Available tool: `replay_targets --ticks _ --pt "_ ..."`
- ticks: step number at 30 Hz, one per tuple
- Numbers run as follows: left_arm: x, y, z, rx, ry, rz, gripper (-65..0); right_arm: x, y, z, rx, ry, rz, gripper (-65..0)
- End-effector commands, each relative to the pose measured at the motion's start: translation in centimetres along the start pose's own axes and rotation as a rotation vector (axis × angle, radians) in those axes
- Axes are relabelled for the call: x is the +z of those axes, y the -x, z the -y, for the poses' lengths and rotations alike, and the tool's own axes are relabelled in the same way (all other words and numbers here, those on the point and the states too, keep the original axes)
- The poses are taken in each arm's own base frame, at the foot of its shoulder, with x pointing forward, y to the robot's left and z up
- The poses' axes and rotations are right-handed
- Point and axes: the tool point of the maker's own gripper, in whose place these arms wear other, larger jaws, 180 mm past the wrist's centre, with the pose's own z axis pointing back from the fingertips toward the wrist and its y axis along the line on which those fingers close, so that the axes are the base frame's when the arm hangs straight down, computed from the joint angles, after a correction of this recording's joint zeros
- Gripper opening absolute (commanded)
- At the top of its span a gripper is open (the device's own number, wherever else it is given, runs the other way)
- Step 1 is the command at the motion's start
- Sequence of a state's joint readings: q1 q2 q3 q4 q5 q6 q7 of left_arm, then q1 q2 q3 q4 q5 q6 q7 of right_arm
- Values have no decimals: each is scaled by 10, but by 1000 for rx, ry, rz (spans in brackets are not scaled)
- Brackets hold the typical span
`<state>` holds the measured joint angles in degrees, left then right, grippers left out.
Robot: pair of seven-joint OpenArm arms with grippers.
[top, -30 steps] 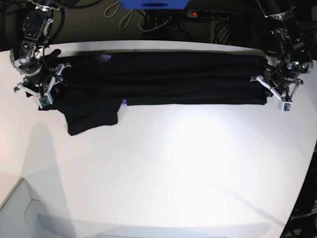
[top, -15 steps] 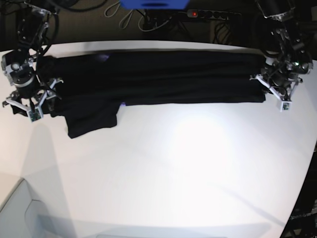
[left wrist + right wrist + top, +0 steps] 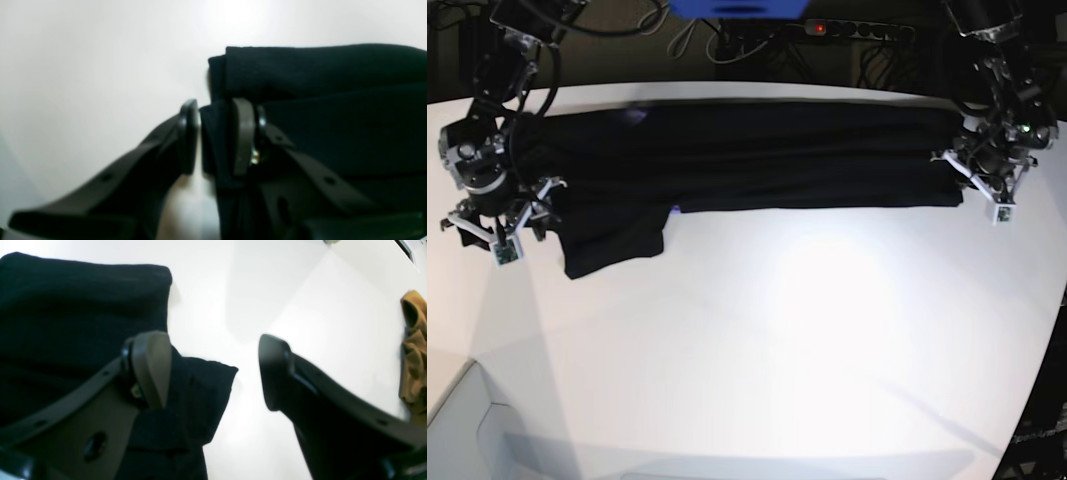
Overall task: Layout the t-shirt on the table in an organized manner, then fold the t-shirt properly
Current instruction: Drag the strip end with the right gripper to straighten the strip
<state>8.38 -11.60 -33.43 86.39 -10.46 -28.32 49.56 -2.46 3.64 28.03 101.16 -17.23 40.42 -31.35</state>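
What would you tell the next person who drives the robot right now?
The left gripper is a little open; the end edge of the t-shirt sits between its jaws, seemingly not pinched.
The right gripper is wide open over the shirt's other end, holding nothing.
The t-shirt lies along the far side of the table as a long folded band. One sleeve sticks out toward the front near the right gripper.
Done: laid out, folded lengthwise.
Left: tuck that sleeve in, then probably fold the band across.

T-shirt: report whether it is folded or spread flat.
Folded. The t-shirt lies as a long narrow band across the table, stacked layers showing at its ends; one sleeve flap sticks out unfolded.
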Motion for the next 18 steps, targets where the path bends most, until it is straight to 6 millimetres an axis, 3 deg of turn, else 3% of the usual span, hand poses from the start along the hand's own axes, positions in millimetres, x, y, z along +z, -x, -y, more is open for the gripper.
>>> replay_targets --ticks 1,8,14,18 --pt "4 -12 -7 -8 -16 30 -480 -2 -32 5 6 11 90 -235" --pt "4 -11 -7 -8 -19 27 -480 -48 -51 -37 -70 -129 91 -235" --pt "4 -8 -6 -7 -17 21 -480 -77 -46 -52 -123 -203 45 -235" --pt "5 -4 -7 -8 -19 14 -480 -86 -43 -46 -124 -210 25 -235"
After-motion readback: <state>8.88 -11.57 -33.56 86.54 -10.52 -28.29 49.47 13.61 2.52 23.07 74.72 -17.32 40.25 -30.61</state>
